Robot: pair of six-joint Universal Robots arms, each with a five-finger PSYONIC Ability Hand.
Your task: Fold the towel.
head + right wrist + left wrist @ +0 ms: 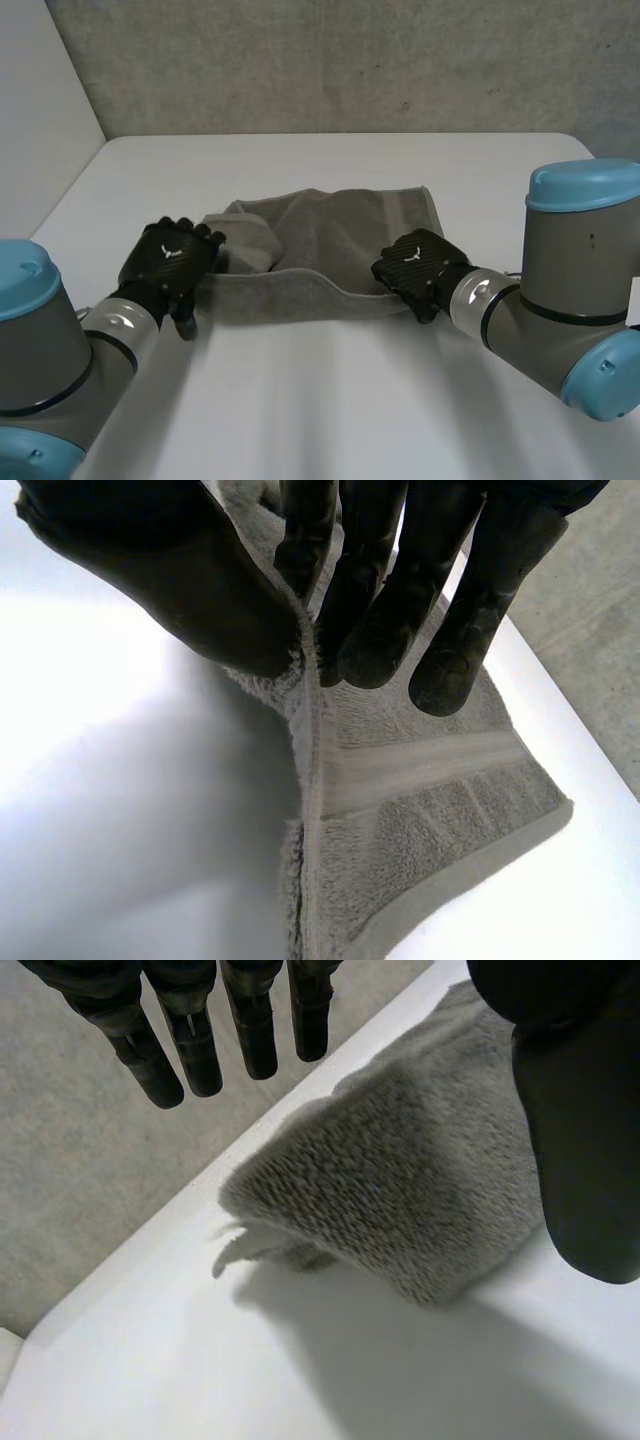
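A grey towel (330, 235) lies rumpled in the middle of the white table (330, 400), its near edge lifted at the right. My left hand (170, 258) hovers at the towel's left end with fingers (190, 1045) straight and apart from the thumb (585, 1130); the folded towel corner (400, 1190) lies below them, untouched. My right hand (415, 268) pinches the towel's near edge (305, 750) close to its right corner between thumb (170, 575) and fingers (370, 600), holding it up.
A grey concrete wall stands beyond the table's far edge. Open white table surface stretches in front of the towel, between my two arms.
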